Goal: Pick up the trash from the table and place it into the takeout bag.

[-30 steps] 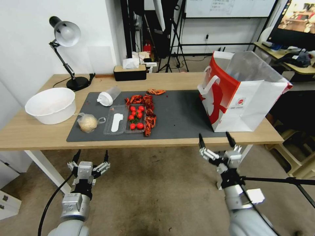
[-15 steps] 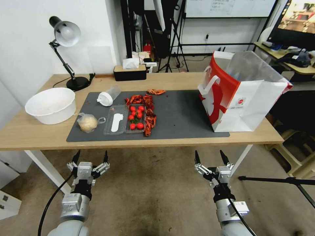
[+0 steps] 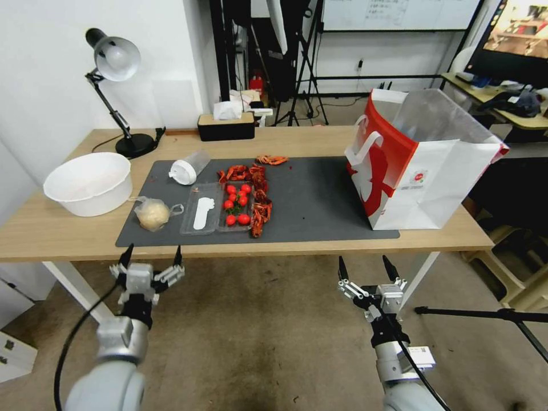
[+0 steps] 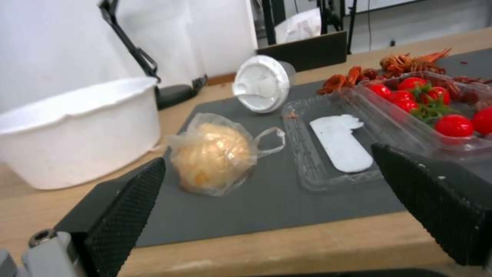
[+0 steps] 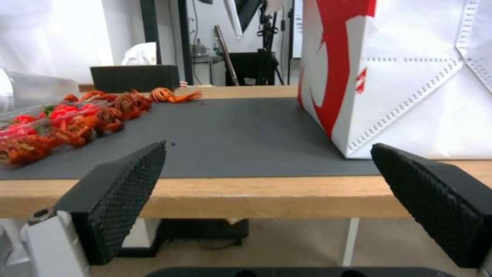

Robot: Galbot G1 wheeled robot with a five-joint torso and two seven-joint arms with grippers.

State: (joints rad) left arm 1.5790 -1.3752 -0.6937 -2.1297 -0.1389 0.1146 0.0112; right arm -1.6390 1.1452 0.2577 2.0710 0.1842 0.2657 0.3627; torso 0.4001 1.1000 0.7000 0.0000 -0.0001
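- Takeout bag [image 3: 425,171] cut off in the right wrist view, only a lower corner and a red side panel visible; inside of the bag mostly hidden from the head view, only silvery lining seen at the open top.
- Pale lump in the clear bag [image 3: 152,213] hard to identify; lies on the front left corner of the dark mat [image 3: 319,200], just beside the white bowl [image 3: 89,182].
- White-lidded plastic cup [image 3: 188,166] on its side at the back left of the mat, lid toward the bowl.
- Clear tray with tomatoes [image 3: 236,204] and red shell scraps [image 3: 260,197] crowded together mid-mat, touching.
- Wide bare stretch of mat between the scraps and the takeout bag; strip of bare wood along the front edge of the surface [image 3: 285,246].
- Left claw [image 3: 149,264] raised just below the front edge, in line with the clear bag, fingers spread wide and empty.
- Right claw [image 3: 366,274] lower, in front of the edge, also spread wide, empty, pointing up toward the bare mat.
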